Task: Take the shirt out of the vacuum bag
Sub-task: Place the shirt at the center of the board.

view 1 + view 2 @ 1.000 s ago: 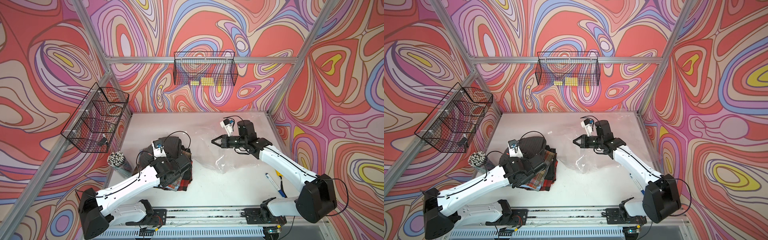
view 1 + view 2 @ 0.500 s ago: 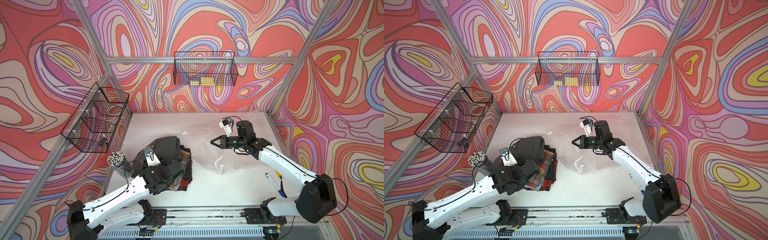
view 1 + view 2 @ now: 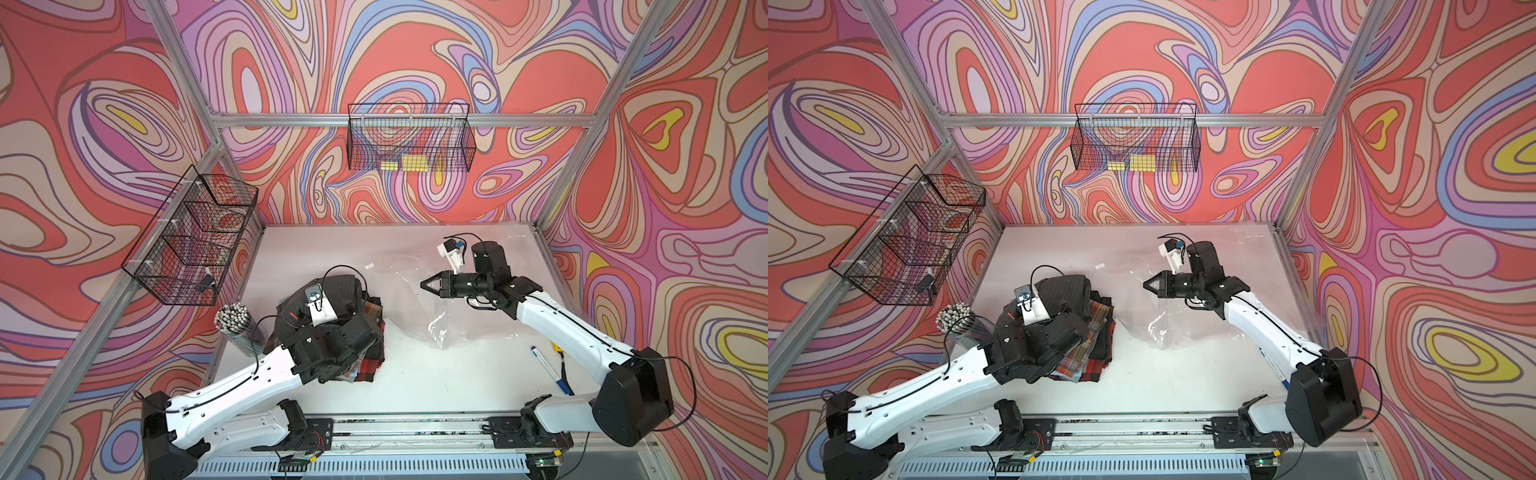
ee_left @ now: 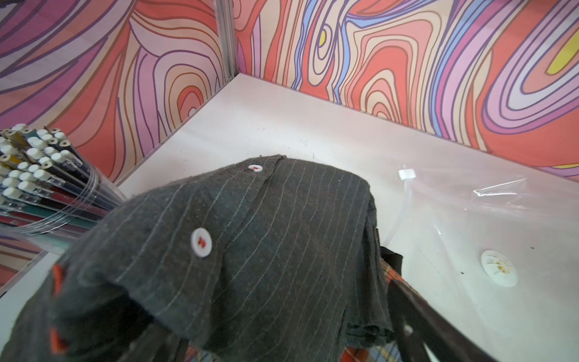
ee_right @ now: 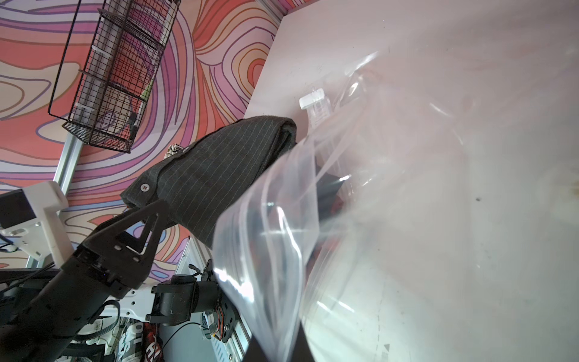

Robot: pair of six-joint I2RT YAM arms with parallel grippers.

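The shirt (image 3: 338, 291) (image 3: 1069, 291) is dark grey with pinstripes and white buttons, and it lies heaped on a pile of plaid cloth at the table's left, outside the vacuum bag. My left gripper (image 3: 365, 332) (image 4: 282, 332) stands open at the shirt's near end, with cloth draped between its fingers (image 4: 416, 310). The clear vacuum bag (image 3: 415, 307) (image 3: 1142, 320) (image 5: 407, 188) spreads over the middle and right of the table. Its round white valve (image 4: 498, 272) lies flat. My right gripper (image 3: 424, 286) (image 3: 1146, 285) (image 5: 275, 344) is shut on the bag's edge and holds it above the table.
A clear cup of pencils (image 3: 235, 324) (image 4: 37, 175) stands at the left edge beside the shirt. The plaid cloth pile (image 3: 370, 365) (image 3: 1096, 345) lies under my left wrist. A pen (image 3: 548, 370) lies front right. Wire baskets (image 3: 195, 237) (image 3: 409, 143) hang on the walls.
My left gripper has gone from shut to open and has let go of the shirt, which stays on the pile. The right gripper keeps its hold on the bag, barely moved.
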